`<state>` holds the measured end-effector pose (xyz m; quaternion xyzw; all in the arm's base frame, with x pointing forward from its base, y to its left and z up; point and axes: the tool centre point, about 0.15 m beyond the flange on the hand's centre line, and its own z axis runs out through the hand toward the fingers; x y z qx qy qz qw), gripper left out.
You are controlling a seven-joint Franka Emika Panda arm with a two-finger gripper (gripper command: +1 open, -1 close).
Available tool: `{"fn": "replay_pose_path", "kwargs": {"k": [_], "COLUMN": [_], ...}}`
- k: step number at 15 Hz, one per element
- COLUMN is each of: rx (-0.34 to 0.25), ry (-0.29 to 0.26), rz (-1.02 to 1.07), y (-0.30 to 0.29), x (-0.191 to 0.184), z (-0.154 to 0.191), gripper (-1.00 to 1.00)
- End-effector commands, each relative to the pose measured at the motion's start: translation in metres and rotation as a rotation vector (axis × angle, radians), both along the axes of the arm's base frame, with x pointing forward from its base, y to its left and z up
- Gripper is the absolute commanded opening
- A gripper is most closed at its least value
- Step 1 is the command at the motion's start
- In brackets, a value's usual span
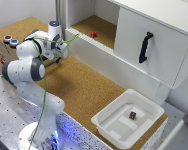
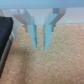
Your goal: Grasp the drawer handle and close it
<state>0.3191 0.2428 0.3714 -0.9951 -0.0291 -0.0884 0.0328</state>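
The tan box [image 1: 3, 50] with round coloured buttons [image 1: 11, 40] stands at the exterior view's left, partly behind my arm. Its drawer and handle are partly hidden there by the arm's links. My gripper [image 1: 63, 51] hangs over the cork top, to the exterior view's right of the box. The wrist view shows its two pale blue fingers [image 2: 33, 35] pointing down at the cork with their tips close together and nothing between them, gripper [image 2: 39, 46] shut. A dark shape [image 2: 4, 34] sits at the edge of that view; I cannot tell what it is.
A big white cabinet [image 1: 159, 35] with a black handle [image 1: 145, 47] stands at the back, a small red object [image 1: 93, 34] in its open bay. A white plastic tub [image 1: 144, 125] holding a small dark cube [image 1: 132, 115] sits at the cork table's [image 1: 89, 85] near corner.
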Motion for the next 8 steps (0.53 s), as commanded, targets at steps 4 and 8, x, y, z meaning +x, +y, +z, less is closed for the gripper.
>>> {"fn": "replay_pose_path", "kwargs": {"k": [4,8], "rx": [-0.083,-0.097], "ry": [0.078,0.082], "rz": [-0.113,-0.158], "y": [-0.093,-0.115], "x": [-0.002,-0.006], "z": [0.007,0.010], "gripper": [1.00,1.00]}}
